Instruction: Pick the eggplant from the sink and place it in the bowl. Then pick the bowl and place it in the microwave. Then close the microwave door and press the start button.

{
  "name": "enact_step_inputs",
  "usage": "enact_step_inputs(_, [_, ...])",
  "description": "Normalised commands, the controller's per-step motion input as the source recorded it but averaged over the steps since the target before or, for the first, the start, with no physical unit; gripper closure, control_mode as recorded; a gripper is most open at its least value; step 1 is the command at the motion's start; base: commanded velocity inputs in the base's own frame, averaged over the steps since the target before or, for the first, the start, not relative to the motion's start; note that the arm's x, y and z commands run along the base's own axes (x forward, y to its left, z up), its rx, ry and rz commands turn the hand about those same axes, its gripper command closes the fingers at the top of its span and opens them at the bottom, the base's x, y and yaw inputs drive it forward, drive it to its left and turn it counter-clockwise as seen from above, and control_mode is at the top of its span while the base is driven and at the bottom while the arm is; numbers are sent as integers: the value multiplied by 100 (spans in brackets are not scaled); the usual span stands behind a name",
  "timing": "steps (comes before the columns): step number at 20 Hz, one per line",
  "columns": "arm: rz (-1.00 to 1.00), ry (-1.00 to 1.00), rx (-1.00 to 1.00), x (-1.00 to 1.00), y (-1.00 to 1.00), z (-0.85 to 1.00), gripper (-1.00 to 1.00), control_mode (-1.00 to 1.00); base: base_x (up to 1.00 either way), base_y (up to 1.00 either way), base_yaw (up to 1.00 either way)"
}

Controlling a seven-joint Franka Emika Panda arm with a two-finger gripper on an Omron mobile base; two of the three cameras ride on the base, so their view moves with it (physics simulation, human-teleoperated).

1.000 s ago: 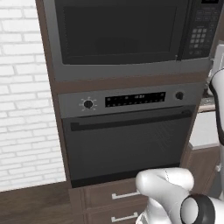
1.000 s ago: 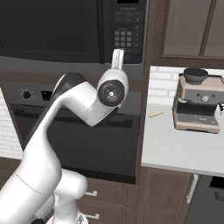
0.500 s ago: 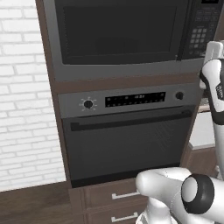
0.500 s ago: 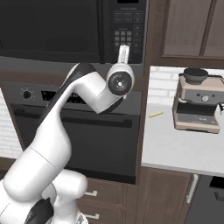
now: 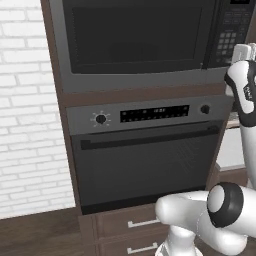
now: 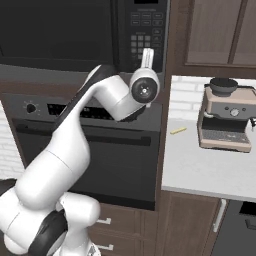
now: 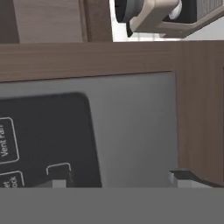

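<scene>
The microwave [image 5: 135, 80] is built in above the wall oven, and its wide dark-glass door [image 5: 137, 37] stands shut. My gripper [image 6: 148, 54] points at the lower part of the button keypad [image 6: 145, 30] on the microwave's right side. From the left base view the gripper [image 5: 243, 51] sits just right of the keypad [image 5: 231, 40]. In the hand view the keypad [image 7: 39, 140] is very close, and the two fingertips [image 7: 59, 181] rise far apart, so the gripper [image 7: 119, 180] is open and holds nothing. The eggplant, the bowl and the sink are out of view.
A knobbed wall oven [image 5: 145, 160] with a long handle sits under the microwave, with drawers below. To the right, a white counter [image 6: 200, 165] carries a coffee machine [image 6: 227, 115] and a small yellow item [image 6: 178, 130]. A white brick wall [image 5: 25, 125] is on the left.
The arm has stretched upward and to the right, carrying the hand from below the keypad up to its lower edge. The microwave door stayed shut.
</scene>
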Motion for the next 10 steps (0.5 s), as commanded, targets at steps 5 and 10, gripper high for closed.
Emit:
enact_step_inputs(5, [0,0,0,39,-9,-12,-100,-100,0,0,0])
enact_step_inputs(10, [0,0,0,17,-6,-21,-100,-100,0,0,0])
